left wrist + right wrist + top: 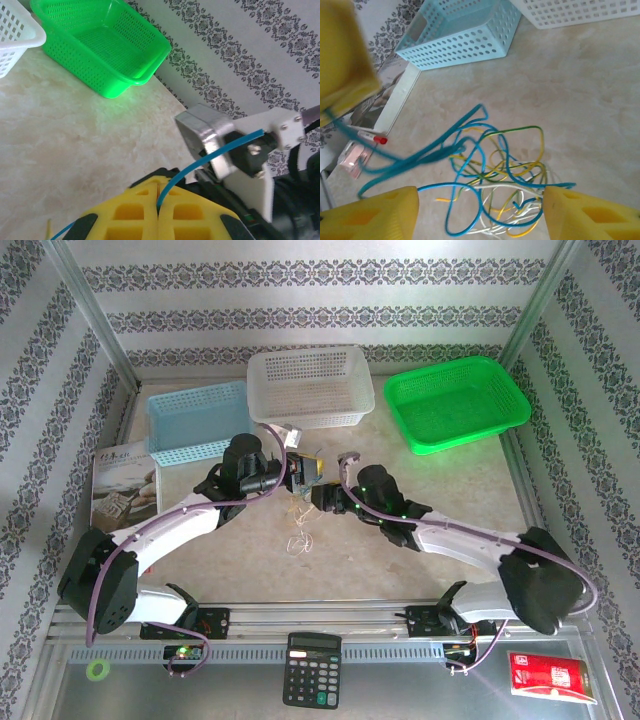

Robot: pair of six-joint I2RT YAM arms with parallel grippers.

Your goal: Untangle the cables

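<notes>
Cables lie tangled on the table, directly below and between the parted, empty jaws of my right gripper; left gripper is clamped shut on one blue strand rising from the tangle; I judge the right arm nearer.

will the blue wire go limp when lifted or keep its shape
Probably springy, not limp: the blue wire arcs out of the left hand without sagging. Likely very light, being so thin. Pulling it may drag the tangle along, since its strands cross.
</notes>
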